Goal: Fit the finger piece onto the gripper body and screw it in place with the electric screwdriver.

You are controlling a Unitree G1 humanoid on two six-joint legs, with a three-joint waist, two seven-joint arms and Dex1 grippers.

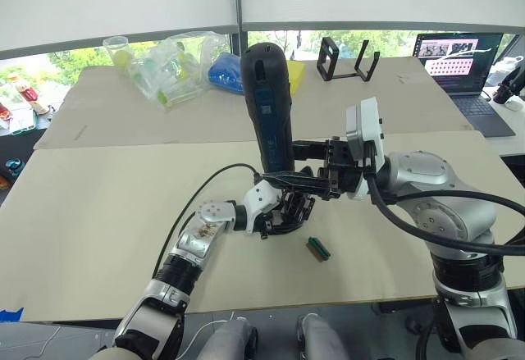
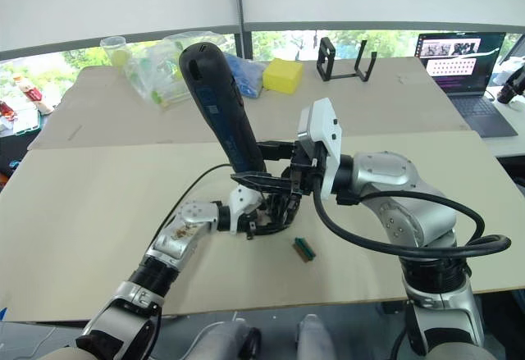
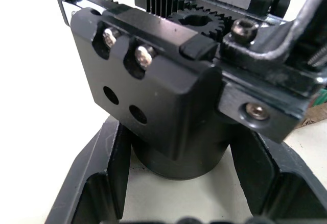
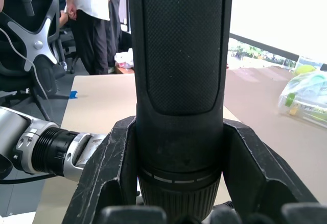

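- gripper body [image 1: 283, 211] sits mid-table toward the near edge, left gripper [image 1: 275, 212] clamped round it, small green block [image 1: 318, 248] just beside.
- left wrist view: body [image 3: 168, 91] wedged between both fingers [image 3: 102, 178].
- right wrist view: right gripper [image 4: 179, 183] closed tight on the upright electric screwdriver [image 4: 179, 71].

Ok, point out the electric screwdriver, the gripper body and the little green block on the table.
electric screwdriver [image 1: 267, 106], left eye view, middle of its handle.
gripper body [image 3: 153, 91], left wrist view, flat black face with holes.
green block [image 1: 318, 248], left eye view, its middle.
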